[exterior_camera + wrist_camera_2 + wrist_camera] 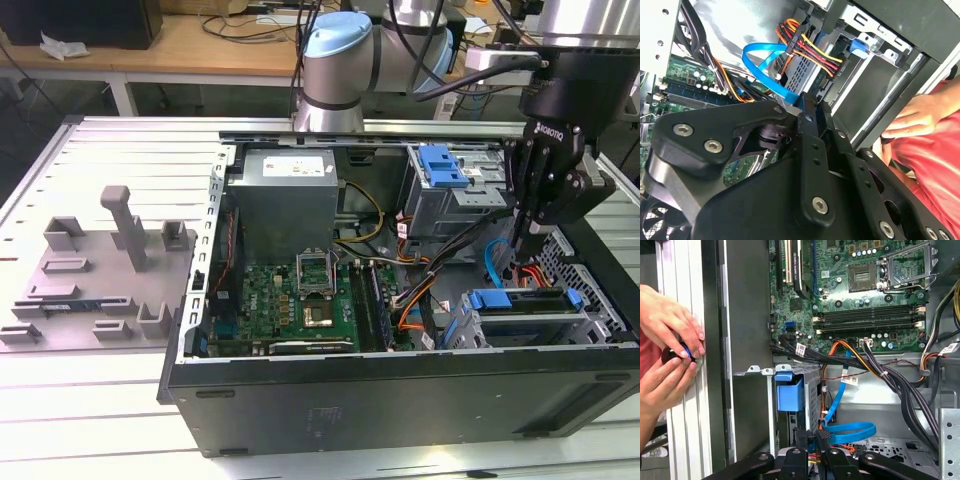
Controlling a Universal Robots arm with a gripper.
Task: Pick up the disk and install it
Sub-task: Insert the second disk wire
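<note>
Gripper (pixel 524 243) down inside open PC case (pixel 400 390), fingers part shut, holding a cable plug. Disk (pixel 520 303) (blue-bracketed) sits in bay by case's front corner, just below gripper, long axis along front wall.

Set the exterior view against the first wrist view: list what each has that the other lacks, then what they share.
Exterior view alone: the grey power supply, the grey fixture blocks on the slatted table, the blue latch on the drive cage, and the arm's body above the case.

First wrist view alone: a person's hands holding a small dark object at the case's outer edge.

Both: the green motherboard, the blue flat cable, the blue-bracketed disk seated in its bay, and the gripper close to it.
</note>
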